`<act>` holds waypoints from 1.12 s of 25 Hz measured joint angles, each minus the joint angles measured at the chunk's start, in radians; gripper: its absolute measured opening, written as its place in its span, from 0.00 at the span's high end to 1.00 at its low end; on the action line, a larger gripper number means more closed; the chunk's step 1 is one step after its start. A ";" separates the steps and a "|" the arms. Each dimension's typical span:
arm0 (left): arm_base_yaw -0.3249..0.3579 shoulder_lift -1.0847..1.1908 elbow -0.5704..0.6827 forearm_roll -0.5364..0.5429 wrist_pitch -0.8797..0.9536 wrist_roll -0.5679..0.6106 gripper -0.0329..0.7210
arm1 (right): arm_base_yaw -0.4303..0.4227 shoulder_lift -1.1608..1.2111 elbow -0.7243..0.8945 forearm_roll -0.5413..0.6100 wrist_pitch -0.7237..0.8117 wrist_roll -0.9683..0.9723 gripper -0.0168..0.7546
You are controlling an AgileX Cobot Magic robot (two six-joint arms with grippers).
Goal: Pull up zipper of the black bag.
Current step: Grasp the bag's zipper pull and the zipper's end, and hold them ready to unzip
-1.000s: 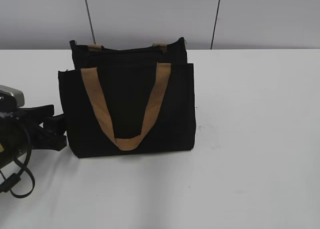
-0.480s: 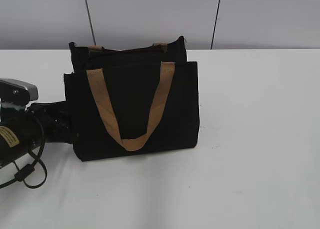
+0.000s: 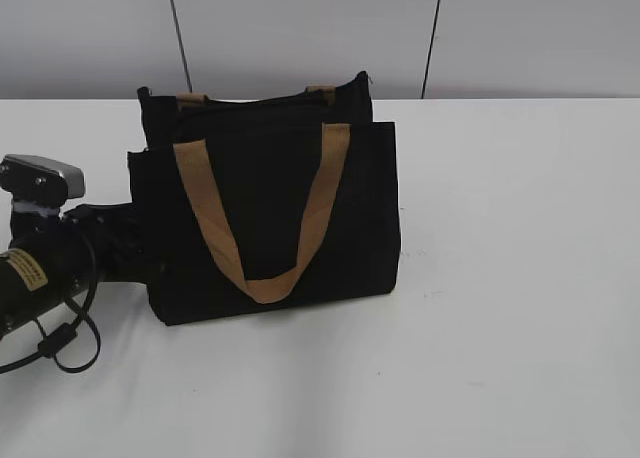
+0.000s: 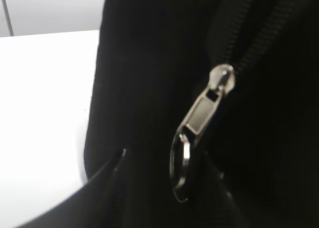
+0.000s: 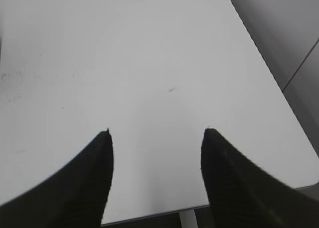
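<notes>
Bag (image 3: 270,218) upright at worktop (image 3: 520,278) centre, left hand (image 3: 120,243) pressed into its 9 o'clock end, grip state indiscernible, pull tab (image 4: 199,116) dangling unpinched on zipper (image 4: 259,39); right hand (image 5: 155,153) spread over bare worktop; risk: tab swings aside, fingers catch fabric and shove the unbraced bag.

The white table (image 3: 520,278) carries the black bag (image 3: 270,218), standing upright.
</notes>
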 joint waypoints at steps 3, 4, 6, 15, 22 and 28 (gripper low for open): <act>0.001 0.002 -0.001 0.024 0.000 -0.003 0.56 | 0.000 0.000 0.000 0.000 0.000 0.000 0.41; 0.002 0.002 -0.001 0.028 0.000 -0.003 0.58 | 0.000 0.000 0.000 0.000 0.000 0.000 0.41; 0.002 0.002 -0.001 0.036 0.000 -0.004 0.64 | 0.000 0.000 0.000 0.000 0.000 0.000 0.41; 0.002 0.003 -0.001 0.044 0.030 -0.015 0.91 | 0.000 0.000 0.000 0.000 0.000 0.000 0.41; 0.002 0.003 -0.001 0.044 0.035 -0.042 0.82 | 0.000 0.000 0.000 0.000 0.000 0.000 0.41; 0.003 0.003 -0.001 0.041 0.041 -0.081 0.58 | 0.000 0.000 0.000 0.000 0.000 0.000 0.41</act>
